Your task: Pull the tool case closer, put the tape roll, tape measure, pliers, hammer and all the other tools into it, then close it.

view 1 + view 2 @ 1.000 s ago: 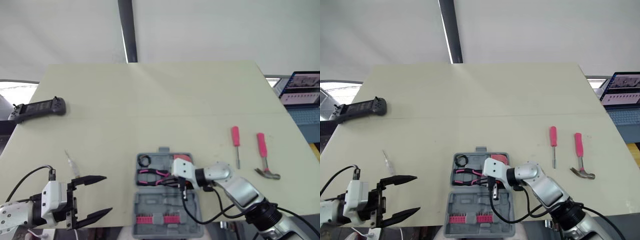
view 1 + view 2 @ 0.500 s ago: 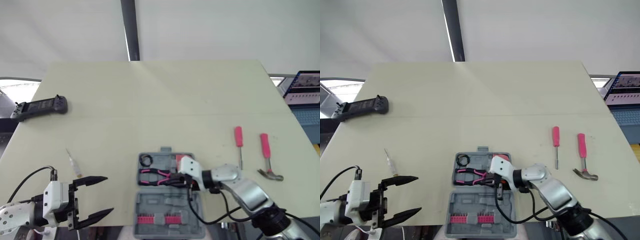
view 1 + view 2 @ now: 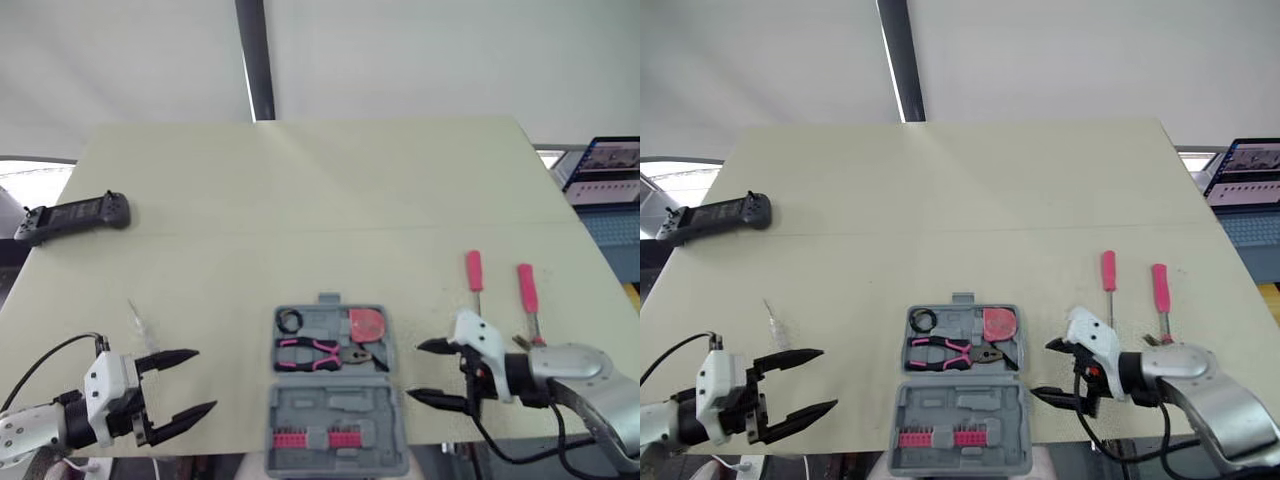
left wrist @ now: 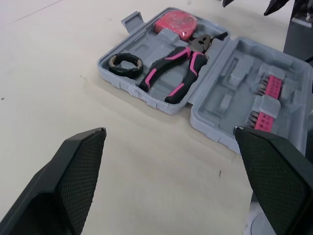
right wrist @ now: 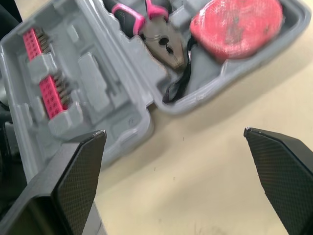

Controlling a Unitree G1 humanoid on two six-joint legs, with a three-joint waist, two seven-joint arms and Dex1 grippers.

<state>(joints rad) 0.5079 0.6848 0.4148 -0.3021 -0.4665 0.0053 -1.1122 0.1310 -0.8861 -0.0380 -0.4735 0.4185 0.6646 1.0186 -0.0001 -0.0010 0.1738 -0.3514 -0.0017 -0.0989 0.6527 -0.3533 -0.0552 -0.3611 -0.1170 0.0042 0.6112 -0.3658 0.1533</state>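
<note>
Tool case (image 3: 335,385) sits open (pliers (image 3: 320,352) inside) beside spread right claw (image 3: 413,371).

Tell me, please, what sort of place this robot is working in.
Probably a robotics lab or test space: a plain table with an open tool case, a handheld controller on its left, and a laptop off its right edge.

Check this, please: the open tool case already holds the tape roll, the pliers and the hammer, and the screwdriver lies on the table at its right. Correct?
Not the hammer: it lies on the table beside the screwdriver. The open tool case holds the tape roll, the pliers and the tape measure, as the left eye view shows.
</note>
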